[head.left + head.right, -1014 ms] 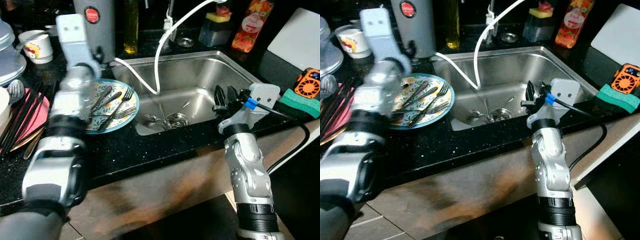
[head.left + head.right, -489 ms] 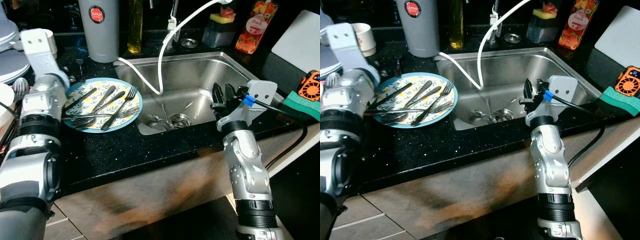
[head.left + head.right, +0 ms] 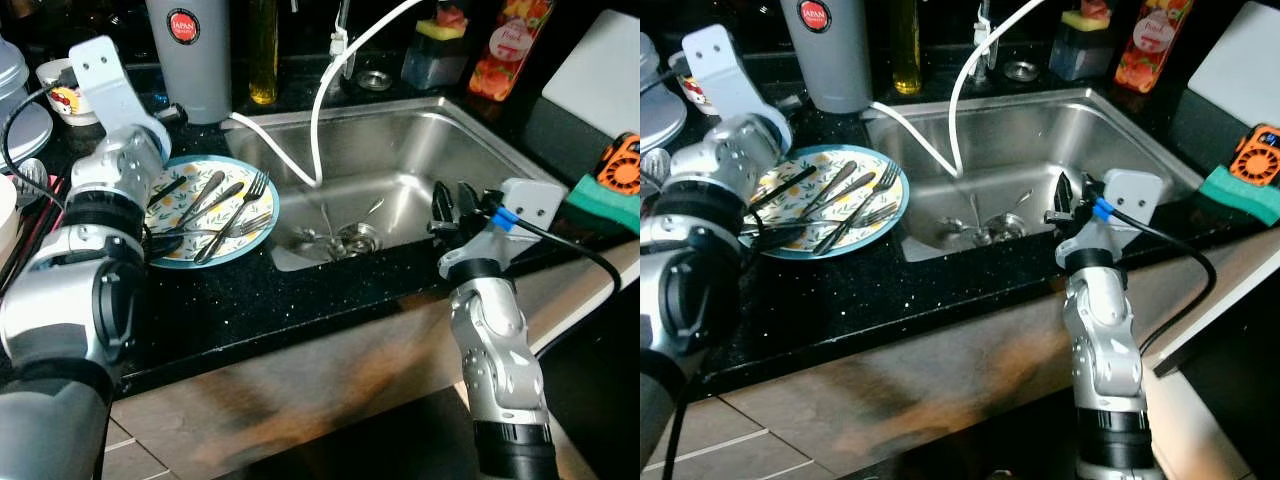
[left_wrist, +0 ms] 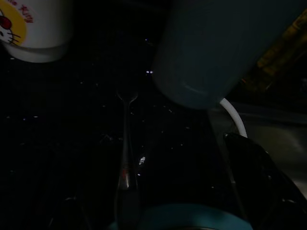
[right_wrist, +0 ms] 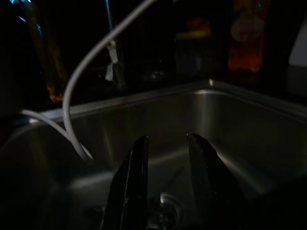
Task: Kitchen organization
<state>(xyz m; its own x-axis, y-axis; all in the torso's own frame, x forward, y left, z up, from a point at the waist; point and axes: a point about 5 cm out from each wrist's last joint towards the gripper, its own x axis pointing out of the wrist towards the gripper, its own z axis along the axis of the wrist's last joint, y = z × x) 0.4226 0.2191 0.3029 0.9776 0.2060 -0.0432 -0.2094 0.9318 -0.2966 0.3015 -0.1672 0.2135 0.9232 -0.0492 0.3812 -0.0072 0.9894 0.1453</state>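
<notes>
Swinging back over the patterned plate (image 3: 222, 215) of cutlery, the left gripper (image 3: 160, 243), jaws unreadable, seemed about to pick; the right gripper (image 3: 455, 203) waited, jaws parted, at the sink (image 3: 440, 140).

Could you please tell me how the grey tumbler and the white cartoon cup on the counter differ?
The tall grey tumbler bears a red round logo; the small white cartoon cup has a yellow and red print. The tumbler stands beside the steel sink, the cup farther to the robot's left. Both stand upright on the black counter.
</notes>
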